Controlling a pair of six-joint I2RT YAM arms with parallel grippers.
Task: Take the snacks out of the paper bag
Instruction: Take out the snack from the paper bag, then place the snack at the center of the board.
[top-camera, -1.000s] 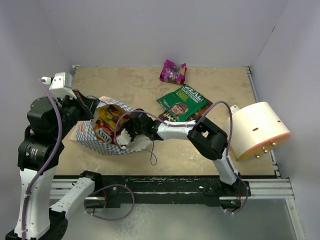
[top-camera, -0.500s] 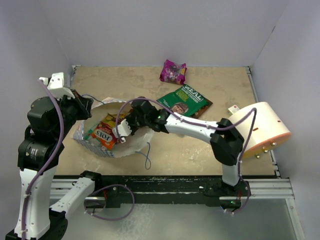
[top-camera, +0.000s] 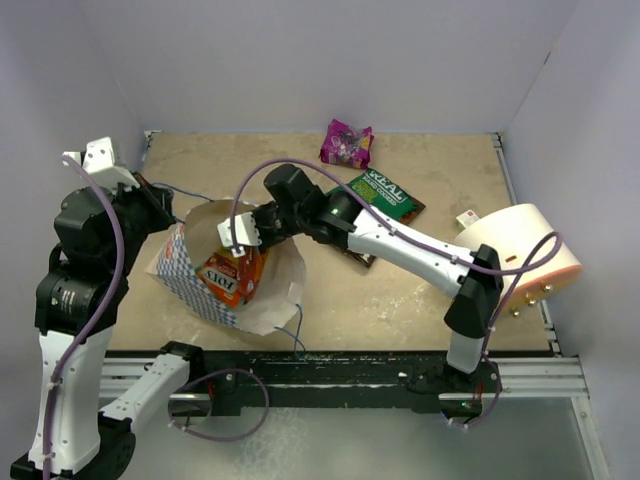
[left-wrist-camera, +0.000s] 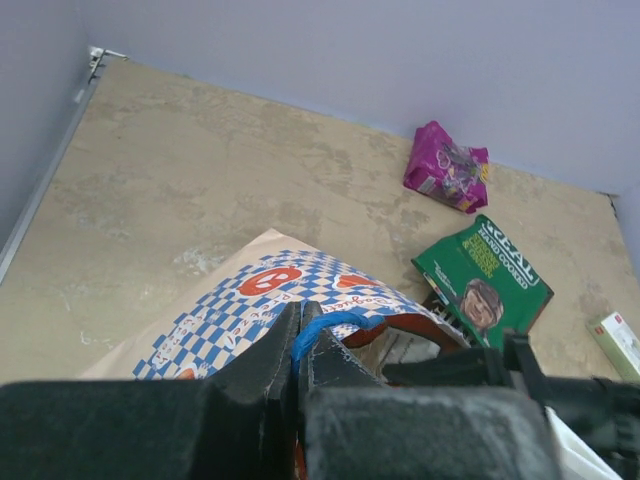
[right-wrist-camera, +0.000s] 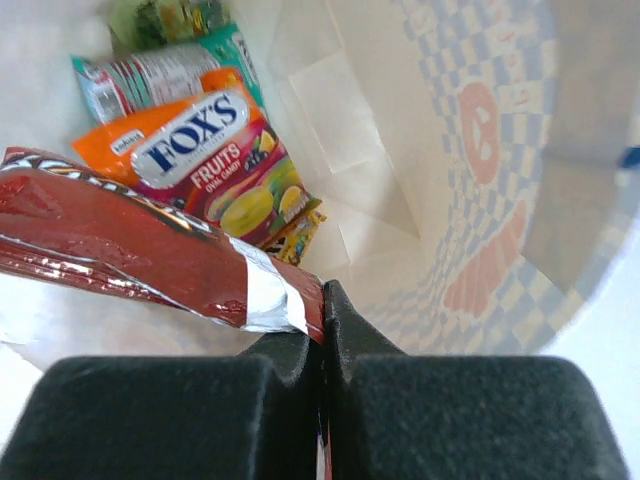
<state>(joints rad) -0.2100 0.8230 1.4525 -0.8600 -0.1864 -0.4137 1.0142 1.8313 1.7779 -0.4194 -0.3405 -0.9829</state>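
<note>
The paper bag (top-camera: 200, 285) stands on the left with its mouth open upward. My left gripper (top-camera: 168, 213) is shut on its blue string handle (left-wrist-camera: 330, 322), at the bag's checkered rim (left-wrist-camera: 250, 300). My right gripper (top-camera: 238, 240) reaches into the bag's mouth and is shut on the end of a dark red shiny packet (right-wrist-camera: 140, 245). Below it inside the bag lie a red-orange FOX'S packet (right-wrist-camera: 200, 150), a teal packet (right-wrist-camera: 150, 75), a green one (right-wrist-camera: 165, 18) and a small yellow one (right-wrist-camera: 300, 232). The FOX'S packet also shows in the top view (top-camera: 232, 278).
A magenta packet (top-camera: 346, 143) lies at the back of the table. A green packet (top-camera: 385, 192) lies mid-table over a dark brown pouch (top-camera: 360, 256). A large cream-peach cylinder (top-camera: 515, 260) lies at the right edge, with a small white item (top-camera: 467, 218) beside it.
My left gripper has kept hold of the open bag. My right arm has stretched out and risen over the bag's mouth.
</note>
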